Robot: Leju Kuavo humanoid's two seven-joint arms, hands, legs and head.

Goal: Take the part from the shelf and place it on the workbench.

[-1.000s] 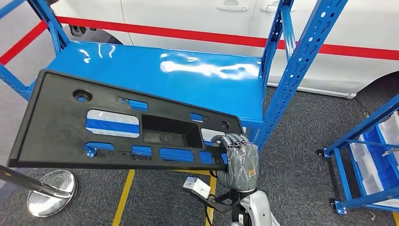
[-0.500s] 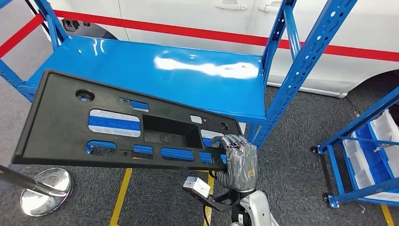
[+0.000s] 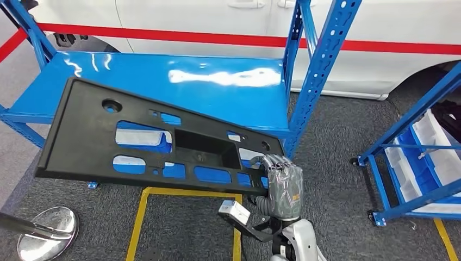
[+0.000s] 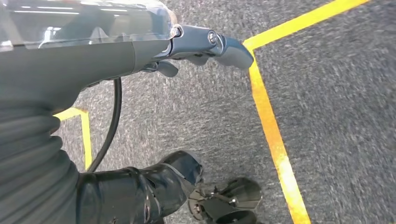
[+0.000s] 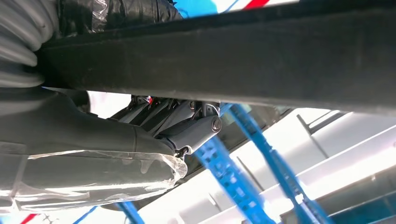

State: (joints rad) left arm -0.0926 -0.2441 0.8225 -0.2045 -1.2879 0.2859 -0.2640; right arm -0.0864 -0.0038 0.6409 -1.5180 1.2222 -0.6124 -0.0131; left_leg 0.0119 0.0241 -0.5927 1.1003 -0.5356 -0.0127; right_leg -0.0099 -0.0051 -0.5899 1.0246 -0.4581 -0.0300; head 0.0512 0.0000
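Fingers (image 3: 275, 163) of right hand (image 3: 282, 187) clamp one corner of black panel (image 3: 108, 136) | left hand (image 4: 205, 42) grasps nothing, fingers apart | risk: long panel may sag, twist out, or hit shelf post (image 3: 315, 70).

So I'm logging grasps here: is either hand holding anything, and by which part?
The right hand grips the black panel at its near right corner. The left hand holds nothing.

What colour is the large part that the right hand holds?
The part is black, gripped by the right hand at one end; it shows best in the head view.
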